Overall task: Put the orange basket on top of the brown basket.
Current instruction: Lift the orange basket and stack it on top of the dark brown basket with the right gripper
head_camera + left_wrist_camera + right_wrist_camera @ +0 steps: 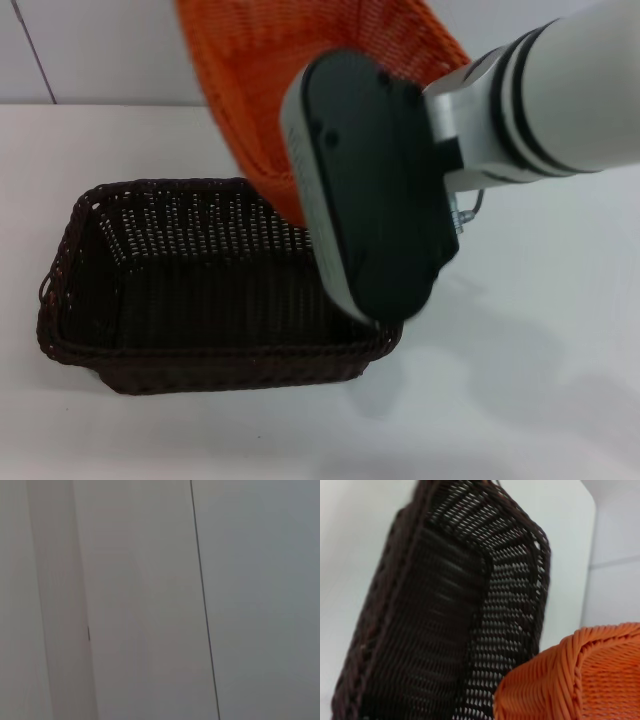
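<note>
Honestly, the right claw (375, 195), grip hidden from me, might catch the tilted orange basket (262, 60) on the brown basket's (150, 290) rim.

White right arm (580, 90), black bands; black wrist housing (375, 190)

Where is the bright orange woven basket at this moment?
In the head view the bright orange woven basket is raised and tilted above the far right part of the dark brown woven basket, with the right arm's wrist in front of it.
</note>
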